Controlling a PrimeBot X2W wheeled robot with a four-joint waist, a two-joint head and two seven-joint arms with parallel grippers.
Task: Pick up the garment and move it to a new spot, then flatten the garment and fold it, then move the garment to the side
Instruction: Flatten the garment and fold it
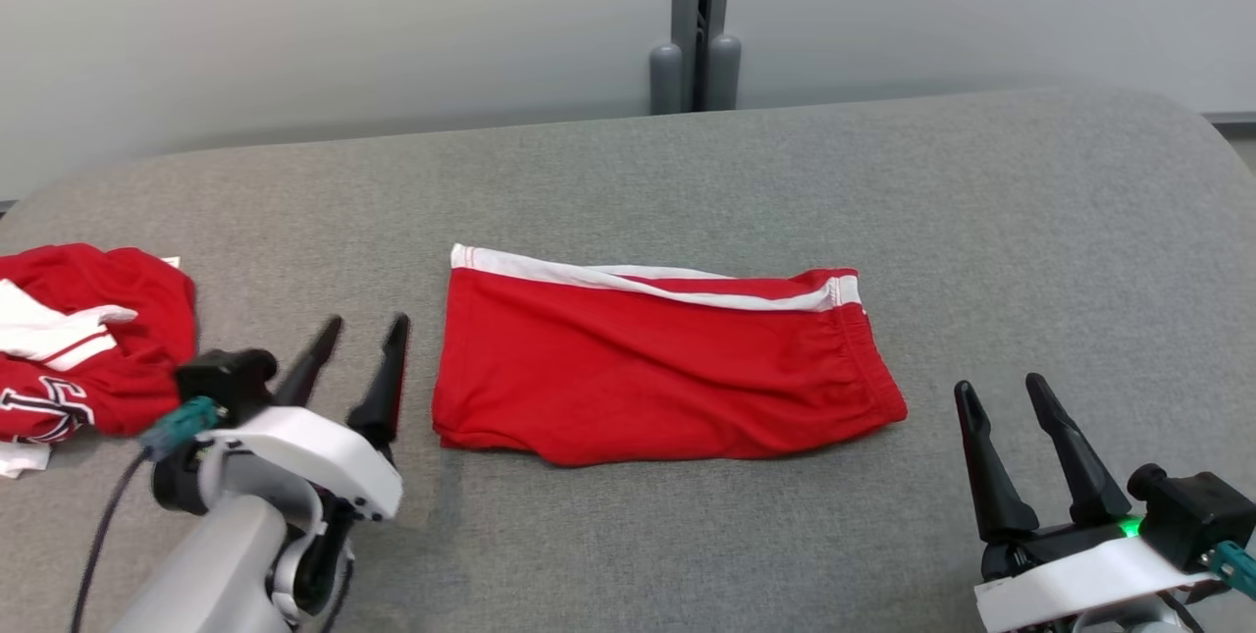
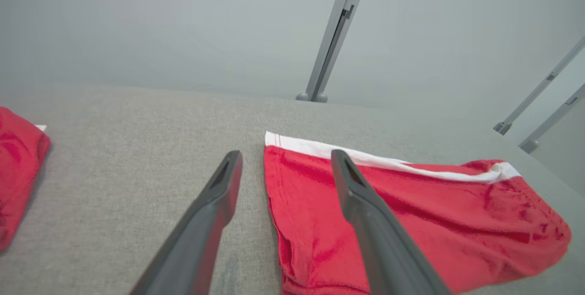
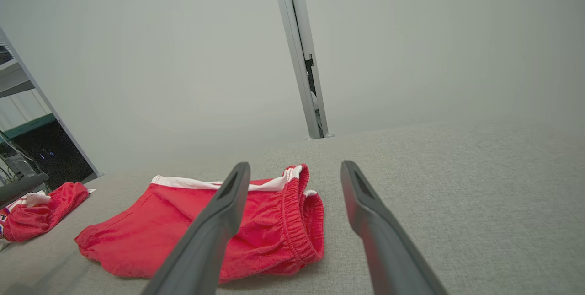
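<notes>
**Robot hardware: appearance notes**

Left gripper (image 1: 367,319): two long fingers (image 1: 378,397), matte dark grey, tapering to narrow points. Each has a shallow slot (image 2: 220,177) on its inner face near the tip. The base is a glossy white wrist shell (image 1: 304,456) with rounded edges. A black, boxy camera module (image 1: 224,373) is mounted on the wrist. A teal connector (image 1: 182,425) feeds a thin dark cable (image 1: 98,535). The forearm (image 1: 206,564) is pale grey and tubular.

Right gripper (image 1: 999,383): same build. A small green light (image 1: 1130,527) glows at the finger base, and a teal plug (image 1: 1234,564) sits beside its black module.
</notes>
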